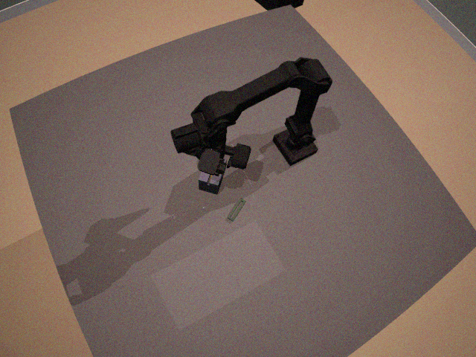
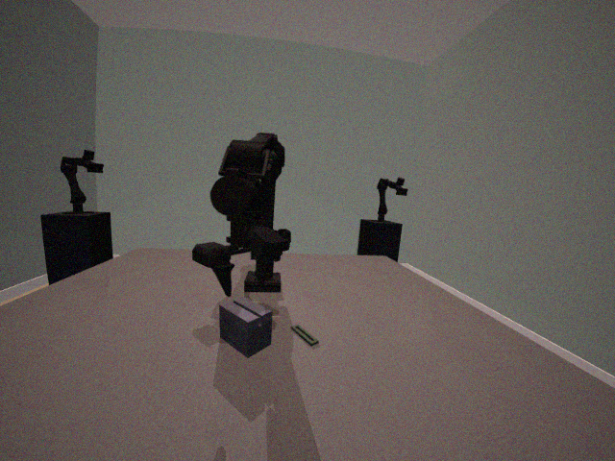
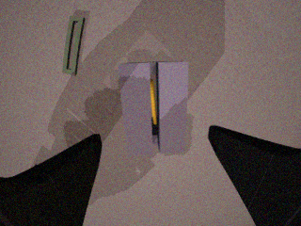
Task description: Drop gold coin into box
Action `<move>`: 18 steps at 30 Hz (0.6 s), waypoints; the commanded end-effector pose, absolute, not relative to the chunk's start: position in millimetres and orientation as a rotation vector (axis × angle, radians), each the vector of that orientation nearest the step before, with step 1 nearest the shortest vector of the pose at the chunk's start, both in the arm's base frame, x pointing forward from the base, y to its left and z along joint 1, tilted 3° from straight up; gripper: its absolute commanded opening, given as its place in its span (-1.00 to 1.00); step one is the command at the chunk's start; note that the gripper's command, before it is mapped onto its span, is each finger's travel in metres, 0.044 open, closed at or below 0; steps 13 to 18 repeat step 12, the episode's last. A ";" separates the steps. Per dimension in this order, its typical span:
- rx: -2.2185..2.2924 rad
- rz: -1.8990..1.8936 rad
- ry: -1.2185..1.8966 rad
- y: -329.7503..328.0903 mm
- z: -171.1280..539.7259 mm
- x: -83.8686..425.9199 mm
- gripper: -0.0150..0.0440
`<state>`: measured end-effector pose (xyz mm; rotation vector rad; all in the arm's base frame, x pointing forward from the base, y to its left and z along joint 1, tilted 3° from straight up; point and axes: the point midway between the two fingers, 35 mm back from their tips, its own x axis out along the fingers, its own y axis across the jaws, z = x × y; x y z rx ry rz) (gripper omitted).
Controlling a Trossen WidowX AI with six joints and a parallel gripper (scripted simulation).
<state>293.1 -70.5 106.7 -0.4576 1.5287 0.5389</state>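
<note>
On the desk (image 2: 447,376) we see the grey box (image 3: 154,108), with the gripper (image 3: 154,169) above it, opened wide and holding nothing. The green holder (image 3: 73,45) lies near the box. The gold coin (image 3: 152,96) sits inside the slot.

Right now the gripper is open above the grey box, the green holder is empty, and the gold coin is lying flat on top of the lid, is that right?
Not quite. The coin is not flat on the lid; the wrist view shows it edge-on in the slot of the grey box. The gripper is open above the box, and the green holder is empty.
</note>
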 end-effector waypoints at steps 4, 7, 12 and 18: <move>-0.464 0.533 1.516 -71.6 143.7 292.6 1.00; -0.464 0.533 1.516 -71.6 143.7 292.6 1.00; -0.464 0.533 1.516 -71.6 143.7 292.6 1.00; -0.464 0.533 1.516 -71.6 143.7 292.6 1.00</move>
